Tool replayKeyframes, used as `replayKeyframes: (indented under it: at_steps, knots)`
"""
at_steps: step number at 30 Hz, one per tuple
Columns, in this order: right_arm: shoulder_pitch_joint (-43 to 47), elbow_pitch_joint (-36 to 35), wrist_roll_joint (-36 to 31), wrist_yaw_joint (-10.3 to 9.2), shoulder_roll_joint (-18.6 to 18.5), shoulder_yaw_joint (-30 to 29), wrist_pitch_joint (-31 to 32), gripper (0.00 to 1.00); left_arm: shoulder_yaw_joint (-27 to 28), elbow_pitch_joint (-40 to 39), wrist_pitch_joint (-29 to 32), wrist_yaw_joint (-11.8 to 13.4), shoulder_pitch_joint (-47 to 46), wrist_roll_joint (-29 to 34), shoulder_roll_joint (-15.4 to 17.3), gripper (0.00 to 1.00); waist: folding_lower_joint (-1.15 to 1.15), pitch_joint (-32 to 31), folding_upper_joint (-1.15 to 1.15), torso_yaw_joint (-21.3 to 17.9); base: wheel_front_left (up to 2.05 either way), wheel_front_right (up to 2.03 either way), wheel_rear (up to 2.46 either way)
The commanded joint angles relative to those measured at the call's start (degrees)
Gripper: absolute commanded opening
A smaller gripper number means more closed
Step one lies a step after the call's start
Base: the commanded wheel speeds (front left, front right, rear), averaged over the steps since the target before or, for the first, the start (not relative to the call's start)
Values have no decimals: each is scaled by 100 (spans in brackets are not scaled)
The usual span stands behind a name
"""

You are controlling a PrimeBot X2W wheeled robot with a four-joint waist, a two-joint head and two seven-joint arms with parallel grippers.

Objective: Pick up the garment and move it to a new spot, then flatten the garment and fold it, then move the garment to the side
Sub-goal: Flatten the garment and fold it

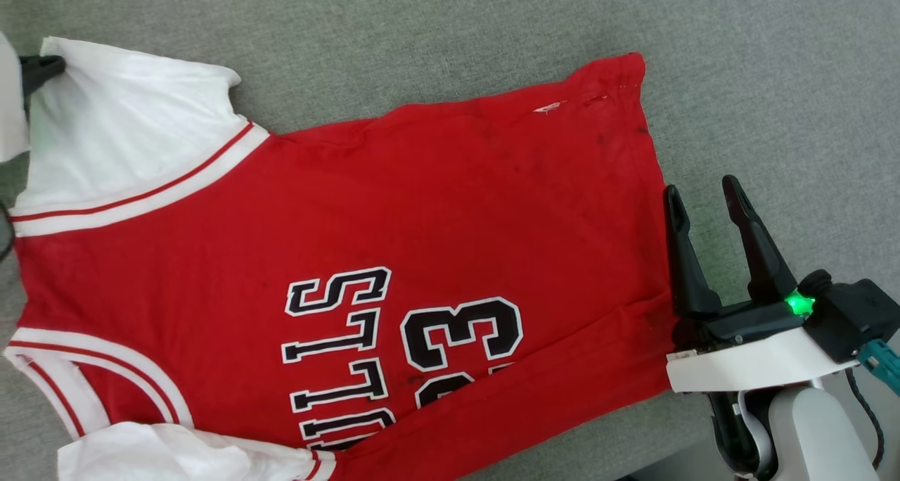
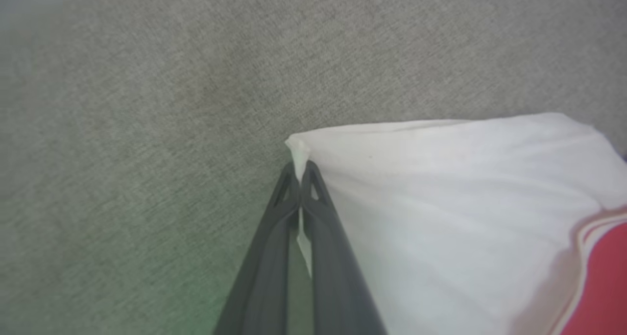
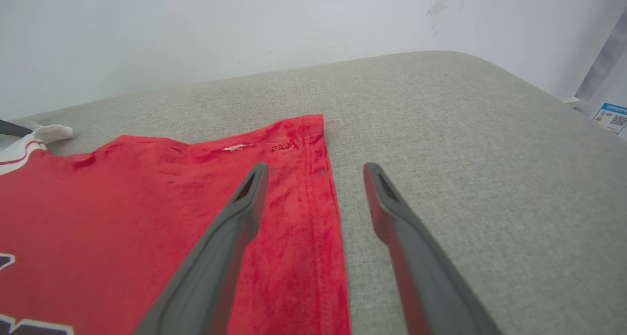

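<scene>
Garment (image 1: 422,207) flat on grey cushion (image 1: 773,80), sleeve corner (image 2: 297,148) tight in left gripper (image 2: 300,172)

We saw red shirt (image 1: 450,207), white sleeves (image 1: 126,115), red-white striped trim (image 1: 140,196), black letters (image 1: 337,291) with white edges. Saw grey speckled cloth surface (image 1: 773,59), dark grey right gripper (image 1: 702,186), green light (image 1: 798,303).

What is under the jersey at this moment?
The jersey lies spread on a grey cushion, bare beyond its hem and side. What lies directly beneath, including the shirt's back layer, is covered by the red front.
</scene>
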Motion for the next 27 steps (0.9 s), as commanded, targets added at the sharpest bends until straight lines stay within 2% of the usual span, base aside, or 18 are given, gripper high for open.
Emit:
replayKeyframes:
  at_steps: [1, 5, 9, 12, 14, 19, 23, 27]
  knots:
    - [-76, 33, -74, -2, 15, -18, -24, 100, -96, 40, -97, -7, 138, -7, -91, 0, -1, -101, 0, 67, 0, 0, 0]
    - [-49, 81, -209, -2, 14, -99, 214, 100, -72, -34, -686, -7, 101, 15, -201, 0, -1, -387, 0, 227, 0, 0, 0]
    - [-70, 64, -645, -2, 14, -300, 959, 100, -165, -240, -1306, -7, 282, 81, -254, 0, -1, -731, 0, 427, 0, 0, 0]
    - [-142, -54, -701, -3, -245, -372, 1778, 100, -244, -490, -1682, -7, 405, 151, -213, 0, -1, -950, 0, 614, 0, 0, 0]
    - [-237, -119, -572, -2, -562, -266, 2509, 100, -254, -680, -1962, -7, 485, 216, -171, 0, -1, -1051, 0, 737, 0, 0, 0]
    - [-676, -288, -111, -4, -1617, -228, 4256, 100, -311, -1440, -2380, 55, 752, 414, -57, 0, -1, -1135, 0, 1141, 0, 0, 0]
    - [-1127, -259, 457, -3, -2148, -298, 5490, 100, -286, -2126, -2589, 194, 959, 481, 90, 0, -1, -1043, 0, 1476, 0, 0, 0]
    - [-1595, -142, 829, -3, -2585, -250, 6370, 100, -268, -2815, -2765, 361, 1150, 517, 170, 0, -1, -882, 0, 1842, 0, 0, 0]
